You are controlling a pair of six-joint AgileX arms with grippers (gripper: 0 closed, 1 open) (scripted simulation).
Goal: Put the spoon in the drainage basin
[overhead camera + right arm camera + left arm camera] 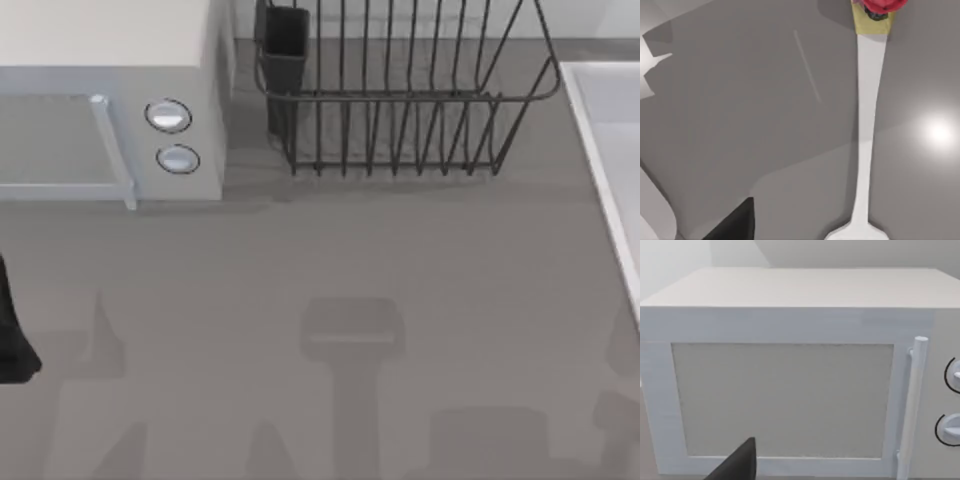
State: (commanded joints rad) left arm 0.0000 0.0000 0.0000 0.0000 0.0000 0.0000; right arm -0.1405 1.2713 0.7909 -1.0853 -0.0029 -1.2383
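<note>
The spoon is white, with a long handle ending in a yellow and red piece. It lies flat on a glossy grey surface in the right wrist view. A dark tip of my right gripper shows beside its bowl end, apart from it. The drainage basin has a pale raised rim and sits at the table's right edge in the top view. Whether the spoon's surface is the basin floor, I cannot tell. My left arm is parked at the table's left edge, and its gripper's dark tip faces the microwave door.
A white microwave with two round knobs stands at the back left. A dark wire dish rack with a cutlery cup stands at the back middle. A pale curved edge shows near the spoon's surface.
</note>
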